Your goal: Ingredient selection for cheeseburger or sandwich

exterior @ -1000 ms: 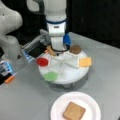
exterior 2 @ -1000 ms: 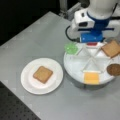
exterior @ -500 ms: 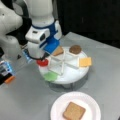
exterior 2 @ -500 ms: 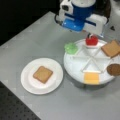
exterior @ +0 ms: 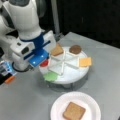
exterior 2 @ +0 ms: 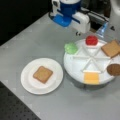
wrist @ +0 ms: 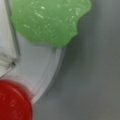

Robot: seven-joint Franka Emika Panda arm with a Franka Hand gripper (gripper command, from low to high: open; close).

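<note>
Grey tabletop filled both front views, backed by darkness. On it stood a white divided tray and, nearer the bottom of each front view, a white plate carrying one bread slice. The tray held a second bread slice, a dark patty, a yellow cheese square, a red tomato disc and a green lettuce piece that overlapped the tray's rim.

The gripper, seen mainly as a blue block under the white arm, hung above the tomato side of the tray; whether it was wide or narrow could not be told, but it was holding nothing. In a front view it covered part of the tomato; in a front view the tomato lay fully exposed, apart from the blue block. A small object with orange and blue parts appeared at a front view's left only.

The wrist view alone showed close detail: lettuce hanging over the tray's edge, with the tomato in the neighbouring compartment.
</note>
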